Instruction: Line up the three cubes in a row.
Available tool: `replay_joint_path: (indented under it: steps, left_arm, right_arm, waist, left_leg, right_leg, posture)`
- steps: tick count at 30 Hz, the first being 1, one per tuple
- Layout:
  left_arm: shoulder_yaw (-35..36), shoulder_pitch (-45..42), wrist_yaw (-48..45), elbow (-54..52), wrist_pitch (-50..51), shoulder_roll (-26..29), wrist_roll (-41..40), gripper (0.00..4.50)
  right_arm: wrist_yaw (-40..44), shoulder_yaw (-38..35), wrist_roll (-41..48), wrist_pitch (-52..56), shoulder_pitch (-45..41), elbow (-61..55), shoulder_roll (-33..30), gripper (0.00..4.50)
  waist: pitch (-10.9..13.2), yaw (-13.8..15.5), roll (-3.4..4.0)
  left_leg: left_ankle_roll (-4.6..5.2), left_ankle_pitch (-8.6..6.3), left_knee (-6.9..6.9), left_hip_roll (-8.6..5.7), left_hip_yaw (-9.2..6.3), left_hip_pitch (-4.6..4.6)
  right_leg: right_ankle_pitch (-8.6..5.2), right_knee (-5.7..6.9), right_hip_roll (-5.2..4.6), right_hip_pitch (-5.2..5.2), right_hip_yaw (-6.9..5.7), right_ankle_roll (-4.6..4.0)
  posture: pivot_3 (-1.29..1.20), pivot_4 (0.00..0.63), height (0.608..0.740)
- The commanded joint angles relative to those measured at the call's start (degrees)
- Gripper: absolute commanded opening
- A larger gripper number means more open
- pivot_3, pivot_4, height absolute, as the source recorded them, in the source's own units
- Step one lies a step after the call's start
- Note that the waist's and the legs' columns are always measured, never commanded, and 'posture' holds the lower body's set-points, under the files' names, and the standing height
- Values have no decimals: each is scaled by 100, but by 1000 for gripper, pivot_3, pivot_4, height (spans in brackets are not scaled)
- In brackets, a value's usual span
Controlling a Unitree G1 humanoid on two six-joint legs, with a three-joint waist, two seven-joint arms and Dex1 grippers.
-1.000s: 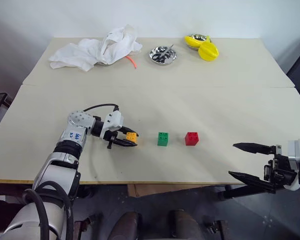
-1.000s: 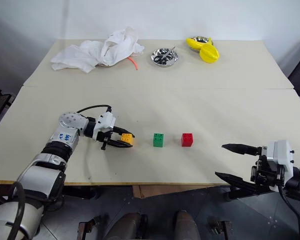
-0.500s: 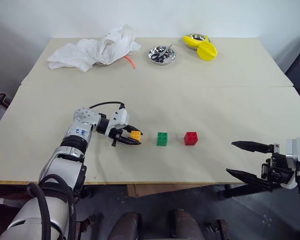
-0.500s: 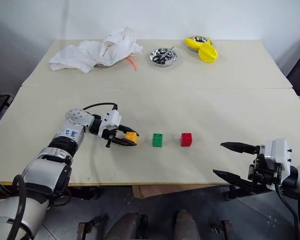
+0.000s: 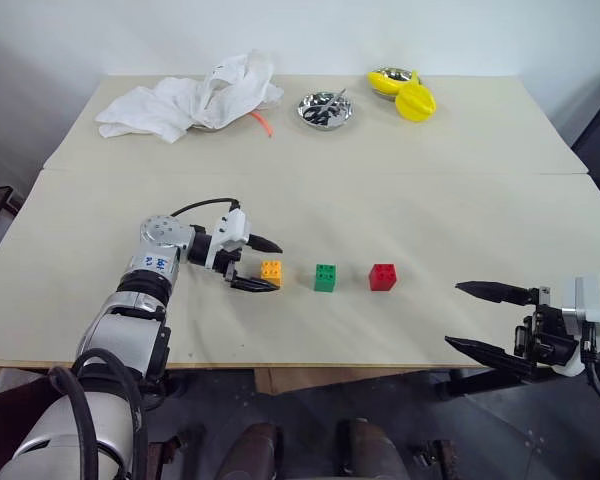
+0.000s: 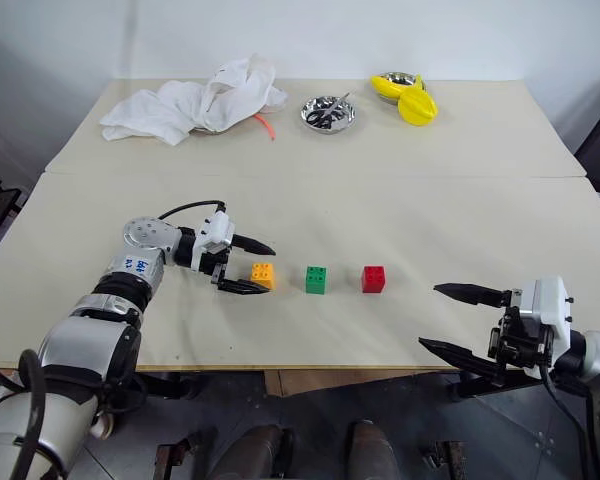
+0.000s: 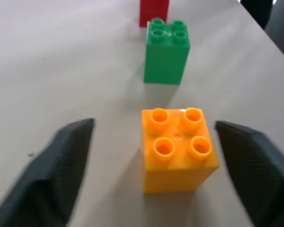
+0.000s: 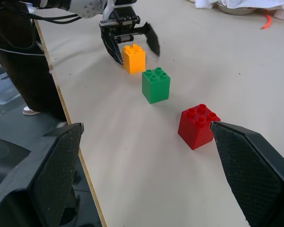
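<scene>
Left eye view: the orange cube (image 5: 271, 271), green cube (image 5: 325, 277) and red cube (image 5: 383, 276) stand studs up in a row running left to right on the table (image 5: 430, 200). The left pincer (image 5: 258, 264) is spread wide around the orange cube, not touching. The right pincer (image 5: 472, 318) gapes wide, holding nothing. No writing shows on the cubes.

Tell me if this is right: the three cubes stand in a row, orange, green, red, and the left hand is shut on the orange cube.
One thing is wrong: the left hand is open, not shut on the orange cube. The left wrist view shows a gap between each finger and the cube. The rest holds: orange, green cube and red cube stand in a row.
</scene>
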Motion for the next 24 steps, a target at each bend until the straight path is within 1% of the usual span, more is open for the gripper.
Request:
replay_joint_path:
  steps: [1, 3, 6, 10, 12, 14, 16, 19, 24]
  left_arm:
    - [322, 272, -268, -533, -99, 411, -319, 4476]
    - [421, 527, -373, -809, -101, 657, -438, 4476]
    - [774, 1384, -404, -1933, 415, 1156, -954, 4476]
    - [1396, 2934, 137, -3753, 1328, 1731, -1636, 4476]
    - [1814, 3942, 540, -4672, 1523, 1928, -1746, 4476]
    - [2278, 4818, 1037, -5409, 1617, 1976, -1784, 4476]
    - [2647, 5398, 1434, -5963, 1840, 1945, -1924, 4476]
    - [3003, 5948, 1924, -6574, 2103, 1868, -2072, 4476]
    - [3210, 6606, 2196, -7196, 2299, 1841, -2201, 4476]
  right_arm:
    - [27, 11, 37, -86, -68, -53, 43, 4500]
    - [46, 42, 13, -111, -103, -5, 55, 4500]
    - [174, 117, -40, -184, -191, 170, 25, 4500]
    - [364, 211, -104, -266, -387, 432, -47, 4500]
    - [547, 276, -203, -367, -508, 653, -118, 4500]
    - [752, 336, -333, -521, -621, 927, -172, 4500]
    - [867, 381, -383, -602, -731, 1134, -183, 4500]
    - [1066, 474, -505, -759, -854, 1372, -206, 4500]
    - [1198, 613, -597, -871, -1114, 1681, -162, 4500]
  waist:
    - [0, -15, 0]
    - [-1, -49, 1]
    - [-2, -104, 3]
    - [-2, -154, 3]
    - [-2, -158, 3]
    - [-2, -148, 5]
    - [-2, -111, 4]
    - [-3, 8, 5]
    - [-6, 1, 10]
  left_leg:
    - [0, 0, 0, 0, 0, 0]
    - [-1, 0, -6, 5, 0, 1]
    - [-2, 0, -9, 7, 0, 3]
    - [-1, 0, -12, 7, -4, 2]
    - [0, -1, -12, 8, -8, 2]
    - [1, -2, -16, 7, -9, 6]
    - [2, -3, -16, 8, -9, 8]
    - [2, -2, -12, 7, -15, 8]
    - [2, -3, -19, 6, -12, 12]
  right_leg:
    - [0, 1, -2, 0, 1, 0]
    - [0, 1, -3, -5, 3, 0]
    - [0, 4, -5, -7, 5, -1]
    - [-1, 1, -16, -6, 36, -2]
    - [-1, -1, -17, -4, 48, -4]
    - [-2, -7, -20, 1, 55, -4]
    - [-2, -40, -19, 6, 54, -5]
    - [-2, -48, -20, 15, 51, -5]
    - [-2, -51, -21, 15, 54, -6]
  posture:
    - [0, 150, 740]
    - [0, 150, 740]
    - [0, 150, 740]
    - [0, 150, 740]
    - [0, 150, 740]
    - [0, 150, 740]
    - [0, 150, 740]
    - [0, 150, 740]
    - [0, 150, 740]
